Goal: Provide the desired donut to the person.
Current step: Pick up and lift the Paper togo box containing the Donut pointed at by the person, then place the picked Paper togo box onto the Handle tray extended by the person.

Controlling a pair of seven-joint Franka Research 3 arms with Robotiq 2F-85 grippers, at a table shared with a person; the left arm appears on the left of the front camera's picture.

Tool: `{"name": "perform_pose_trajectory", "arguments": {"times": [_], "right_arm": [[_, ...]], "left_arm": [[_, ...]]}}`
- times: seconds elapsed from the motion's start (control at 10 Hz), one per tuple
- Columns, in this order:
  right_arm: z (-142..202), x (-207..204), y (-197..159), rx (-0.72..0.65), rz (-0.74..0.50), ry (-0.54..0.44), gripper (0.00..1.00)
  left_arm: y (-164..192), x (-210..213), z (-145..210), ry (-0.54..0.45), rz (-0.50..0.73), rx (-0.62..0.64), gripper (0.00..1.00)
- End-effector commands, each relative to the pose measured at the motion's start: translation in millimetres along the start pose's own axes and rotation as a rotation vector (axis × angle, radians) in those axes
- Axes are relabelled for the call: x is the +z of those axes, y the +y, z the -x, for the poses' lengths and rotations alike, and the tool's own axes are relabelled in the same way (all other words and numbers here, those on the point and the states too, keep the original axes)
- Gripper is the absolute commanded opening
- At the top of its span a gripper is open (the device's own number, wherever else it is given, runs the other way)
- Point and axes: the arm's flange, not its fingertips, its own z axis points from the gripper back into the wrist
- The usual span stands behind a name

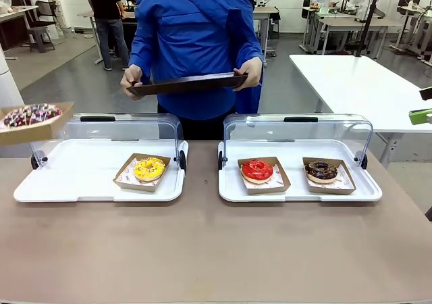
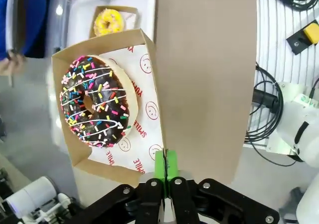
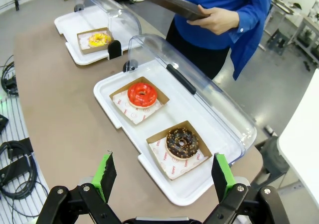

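My left gripper point(image 2: 166, 167) is shut on the edge of a cardboard box point(image 2: 144, 50) that holds a chocolate donut with coloured sprinkles point(image 2: 94, 102). In the front view this boxed sprinkle donut point(image 1: 30, 117) hangs in the air at the far left, above the table. The person point(image 1: 192, 40) in a blue jacket stands at the far side, both hands holding a dark brown tray point(image 1: 189, 83) level. My right gripper point(image 3: 163, 176) is open and empty, hovering above the right end of the table; a green pad of the right gripper point(image 1: 420, 115) shows at the right edge.
Two white display trays with raised clear lids stand on the table. The left tray point(image 1: 61, 182) holds a yellow donut point(image 1: 149, 168). The right tray point(image 1: 297, 190) holds a red donut point(image 1: 257, 171) and a chocolate donut point(image 1: 322, 171). A bystander in black stands far behind.
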Motion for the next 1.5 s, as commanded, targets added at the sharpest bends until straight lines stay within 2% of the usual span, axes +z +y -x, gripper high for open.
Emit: {"name": "perform_pose_trajectory", "arguments": {"times": [0.0,0.1,0.2,1.4], "right_arm": [[0.1,-0.5,0.2,0.012,-0.008,-0.001,1.00],[0.1,-0.5,0.2,0.012,-0.008,-0.001,1.00],[0.1,-0.5,0.2,0.012,-0.008,-0.001,1.00],[0.1,-0.5,0.2,0.012,-0.008,-0.001,1.00]], "left_arm": [[10.0,3.2,-6.2,0.022,-0.053,-0.036,0.00],[13.6,-0.9,-3.0,0.024,0.001,-0.045,0.00],[2.4,9.4,-6.2,0.002,-0.026,-0.031,0.00],[2.4,9.4,-6.2,0.002,-0.026,-0.031,0.00]]}}
